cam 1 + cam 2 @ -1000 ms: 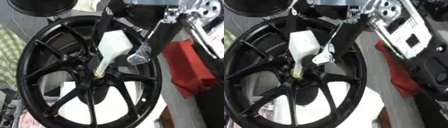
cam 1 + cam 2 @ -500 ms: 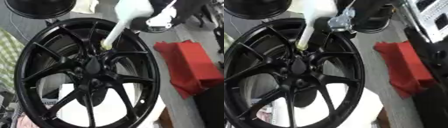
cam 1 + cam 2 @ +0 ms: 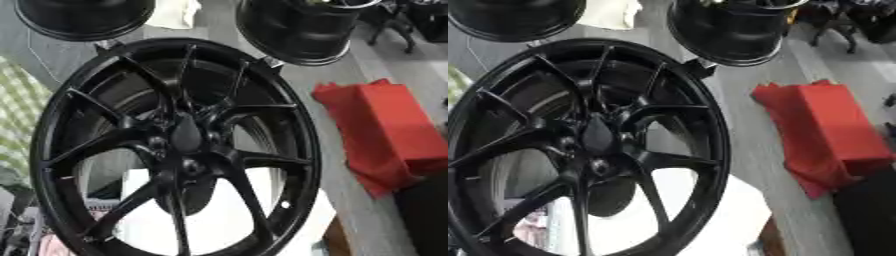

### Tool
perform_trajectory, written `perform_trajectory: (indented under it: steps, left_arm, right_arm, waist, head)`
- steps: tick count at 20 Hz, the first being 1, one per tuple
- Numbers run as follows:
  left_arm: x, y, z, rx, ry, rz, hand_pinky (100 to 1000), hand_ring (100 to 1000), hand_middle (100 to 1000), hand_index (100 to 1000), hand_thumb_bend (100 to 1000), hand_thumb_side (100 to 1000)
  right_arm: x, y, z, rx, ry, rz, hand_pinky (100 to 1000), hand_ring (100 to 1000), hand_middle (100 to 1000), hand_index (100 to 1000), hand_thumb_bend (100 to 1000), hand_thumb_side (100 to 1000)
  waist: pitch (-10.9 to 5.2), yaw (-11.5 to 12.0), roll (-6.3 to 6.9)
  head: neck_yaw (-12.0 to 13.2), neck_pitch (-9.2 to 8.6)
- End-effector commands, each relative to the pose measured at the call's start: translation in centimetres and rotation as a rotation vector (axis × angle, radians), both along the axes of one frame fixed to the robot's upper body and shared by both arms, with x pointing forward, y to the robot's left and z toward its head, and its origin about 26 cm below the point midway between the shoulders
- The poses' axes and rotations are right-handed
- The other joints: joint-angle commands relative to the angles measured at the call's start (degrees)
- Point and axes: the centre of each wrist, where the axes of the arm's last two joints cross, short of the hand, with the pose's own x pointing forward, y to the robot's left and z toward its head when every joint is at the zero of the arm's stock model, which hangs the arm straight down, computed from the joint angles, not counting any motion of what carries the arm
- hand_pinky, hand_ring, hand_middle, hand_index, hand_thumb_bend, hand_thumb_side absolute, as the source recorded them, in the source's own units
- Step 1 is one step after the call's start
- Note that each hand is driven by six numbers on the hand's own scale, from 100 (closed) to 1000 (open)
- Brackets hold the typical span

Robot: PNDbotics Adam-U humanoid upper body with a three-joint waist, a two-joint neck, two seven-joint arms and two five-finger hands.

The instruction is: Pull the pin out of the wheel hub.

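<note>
The wheel hub [image 3: 185, 136] sat at the middle of my black wheel [image 3: 175, 150], which filled the near left of the scene, its face turned up toward me and its spokes fanning outward. I could make out no pin in the dark centre. The wheel's near rim was cut off. Neither of my hands showed, so I could not tell their state. Two more black rims [image 3: 302, 27] lay far, a red cloth [image 3: 389, 135] to the right
</note>
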Motion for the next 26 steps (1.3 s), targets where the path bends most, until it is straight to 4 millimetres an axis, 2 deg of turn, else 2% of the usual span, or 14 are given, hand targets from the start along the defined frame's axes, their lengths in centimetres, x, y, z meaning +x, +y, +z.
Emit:
perform_trajectory:
  steps: [1,4,8,12,15,19,20,21,22,24,26]
  left_arm:
    - [-0.4,0.3,0.9,0.024,-0.035,0.015,675,631,546,679,100,749]
    - [-0.3,0.3,0.9,0.022,-0.04,0.017,675,630,546,680,100,748]
    - [-0.3,0.2,0.9,0.017,-0.049,0.02,675,630,546,680,100,736]
    - [-0.3,0.1,0.8,0.007,-0.052,0.018,675,629,545,679,100,749]
    - [-0.2,0.0,0.8,0.001,-0.055,0.016,674,628,545,680,100,750]
    - [-0.1,-0.2,0.9,-0.002,-0.061,0.003,674,628,545,680,100,749]
    - [0.0,-0.3,0.9,-0.002,-0.062,-0.001,674,628,545,680,100,750]
    - [0.0,-0.4,0.9,-0.003,-0.063,-0.004,675,628,545,680,100,750]
    - [0.0,-0.4,0.9,-0.003,-0.063,-0.007,675,628,545,680,100,749]
    - [0.0,-0.5,0.9,-0.004,-0.064,-0.01,675,628,545,680,100,750]
    - [0.1,-0.5,0.8,-0.006,-0.063,-0.012,675,627,544,680,100,750]
  right_arm:
    - [-1.8,-3.4,1.4,0.033,-0.072,-0.168,871,614,300,519,347,100]
    - [-2.6,-5.5,-0.9,0.048,-0.109,-0.26,871,620,309,526,348,100]
    - [-3.6,-7.9,-5.4,0.062,-0.108,-0.406,875,628,315,532,357,100]
    - [-5.3,-9.0,-9.8,0.089,-0.108,-0.546,880,643,331,549,346,100]
    - [-6.5,-8.8,-12.6,0.081,-0.112,-0.634,883,666,355,572,348,100]
    - [-7.3,-8.6,-16.2,0.064,-0.076,-0.701,912,753,494,688,364,100]
    - [-7.4,-8.5,-17.0,0.064,-0.06,-0.711,933,792,579,741,375,100]
    - [-7.5,-8.3,-17.7,0.063,-0.041,-0.718,946,809,620,764,381,100]
    - [-7.6,-8.2,-18.3,0.061,-0.02,-0.722,978,854,723,821,396,100]
    - [-7.7,-8.0,-19.3,0.06,0.019,-0.728,1000,923,814,880,408,100]
    - [-7.9,-8.0,-19.9,0.083,0.04,-0.741,1000,950,837,891,386,100]
  waist:
    - [-0.69,-0.8,0.7]
    - [-0.22,-1.8,1.44]
    - [0.33,-2.6,2.3]
    - [1.03,-2.6,3.01]
    - [1.5,-2.4,3.41]
    - [1.92,-2.3,3.93]
    - [2.01,-2.3,4.07]
    - [2.09,-2.3,4.19]
    - [2.16,-2.3,4.31]
    - [2.28,-2.3,4.5]
    - [2.36,-2.3,4.71]
  head:
    - [1.4,-0.49]
    - [2.5,-0.91]
    - [3.6,-0.95]
    - [4.2,-1.0]
    - [4.5,-1.17]
    - [4.7,-1.56]
    - [4.8,-1.73]
    - [4.9,-1.86]
    - [5.1,-1.99]
    - [5.5,-2.27]
    - [5.9,-2.36]
